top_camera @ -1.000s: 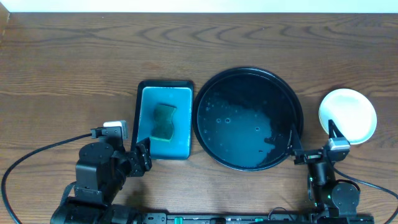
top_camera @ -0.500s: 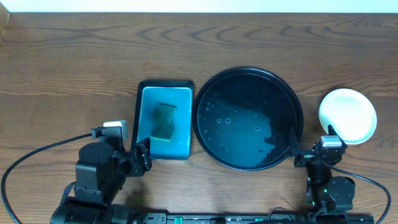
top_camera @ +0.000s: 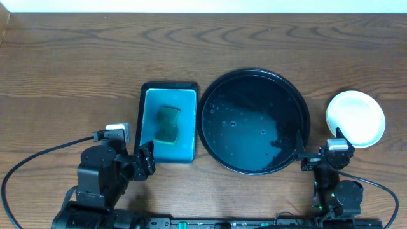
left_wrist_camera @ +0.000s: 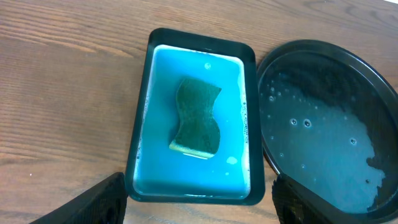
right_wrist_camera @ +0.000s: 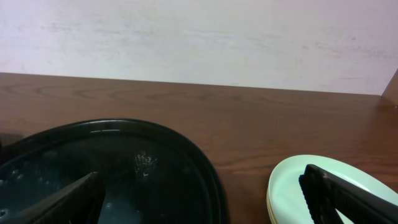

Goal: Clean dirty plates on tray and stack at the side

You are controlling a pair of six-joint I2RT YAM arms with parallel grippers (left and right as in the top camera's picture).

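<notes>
Left gripper [left_wrist_camera: 196, 182] and right gripper [right_wrist_camera: 200, 177], the left with jaws part open, the right with jaws spread wide, both holding nothing, sit at the near edge of the brown wooden table [top_camera: 70, 76]. Pale round plates [top_camera: 356, 117], mint-green on top with a yellowish rim beneath, lie stacked on the table just right of the large round black tray [top_camera: 254, 71], whose floor is wet and beaded with bubbles. Left of that tray, a green wavy sponge [left_wrist_camera: 198, 118] lies in the small rectangular black tray with a teal interior [left_wrist_camera: 140, 118].

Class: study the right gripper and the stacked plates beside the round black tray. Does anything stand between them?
Nothing visible does. The right gripper, jaws open, sits at the near edge of the stacked plates. Only bare table lies between them, and the tray lies off to the left.
</notes>
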